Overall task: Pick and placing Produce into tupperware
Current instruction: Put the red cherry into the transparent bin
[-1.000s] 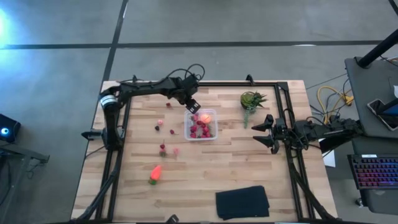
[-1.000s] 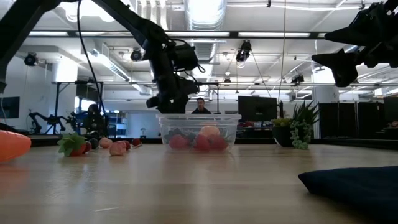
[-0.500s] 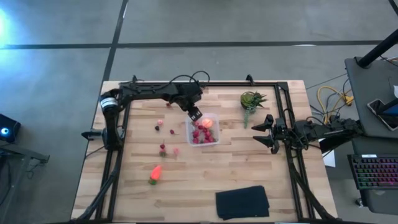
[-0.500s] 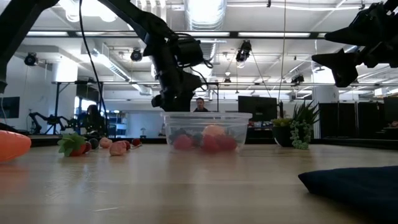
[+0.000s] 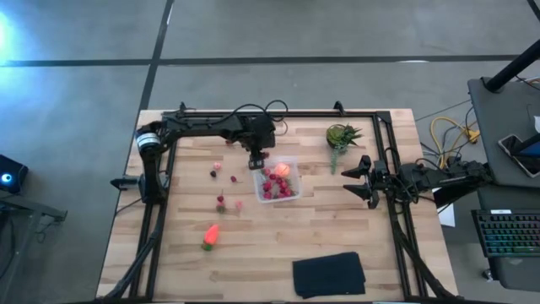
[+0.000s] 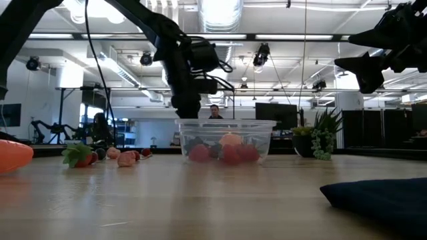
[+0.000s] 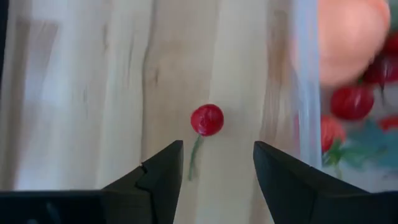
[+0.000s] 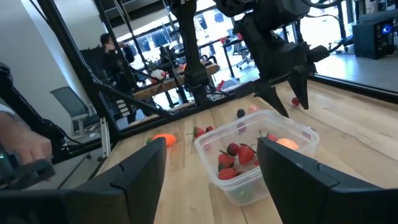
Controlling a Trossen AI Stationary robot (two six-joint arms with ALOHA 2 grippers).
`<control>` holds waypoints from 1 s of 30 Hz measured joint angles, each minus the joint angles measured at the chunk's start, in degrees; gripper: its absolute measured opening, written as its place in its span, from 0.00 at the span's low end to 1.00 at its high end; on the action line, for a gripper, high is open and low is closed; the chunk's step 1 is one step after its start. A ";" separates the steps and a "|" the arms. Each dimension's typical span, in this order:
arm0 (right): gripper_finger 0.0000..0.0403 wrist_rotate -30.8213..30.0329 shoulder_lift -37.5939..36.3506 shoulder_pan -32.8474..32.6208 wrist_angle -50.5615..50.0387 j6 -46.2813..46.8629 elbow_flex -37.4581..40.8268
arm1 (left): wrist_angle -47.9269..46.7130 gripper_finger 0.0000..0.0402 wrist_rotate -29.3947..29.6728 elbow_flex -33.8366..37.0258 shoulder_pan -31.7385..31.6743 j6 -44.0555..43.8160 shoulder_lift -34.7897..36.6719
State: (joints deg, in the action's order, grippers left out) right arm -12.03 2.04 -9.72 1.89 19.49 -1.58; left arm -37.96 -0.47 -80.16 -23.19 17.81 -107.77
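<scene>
Red and small, the cherry lies on the surface just beside the tupperware, under the spread left hand, and looks light, round and soft, so a gentle grip across its body seems best.

1. i work in a robotics lab or workshop: my wooden tabletop sits in a black metal frame on a bare concrete floor.
2. level across the tabletop i see a wide open hall with exposed ceiling ducts, hanging lights and monitors.
3. other robot arms stand far behind, on stands.
4. beside my rig is a desk with a keyboard and yellow cables.
5. a person sits by office chairs.
</scene>
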 joint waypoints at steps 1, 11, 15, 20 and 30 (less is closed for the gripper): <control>0.60 -0.02 0.00 0.00 0.02 0.00 0.00 | 0.05 0.45 0.04 0.12 -0.03 3.29 0.00; 0.61 -0.01 0.01 0.00 0.01 0.00 0.00 | 4.25 0.45 -1.81 1.02 -0.78 7.99 -2.75; 0.60 -0.02 -0.07 0.00 0.02 0.00 0.00 | 4.39 0.45 -1.12 0.93 -0.91 5.77 -5.67; 0.61 0.00 -0.02 0.00 0.03 0.00 0.00 | 4.89 0.45 0.07 1.00 -0.84 5.06 -6.42; 0.60 -0.02 0.02 0.00 0.02 0.00 0.01 | 7.22 0.45 0.33 -0.43 -1.20 5.13 -4.87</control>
State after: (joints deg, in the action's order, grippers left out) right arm -12.05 2.07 -9.72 1.91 19.49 -1.58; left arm -30.74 -0.14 -80.58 -24.39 22.94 -112.64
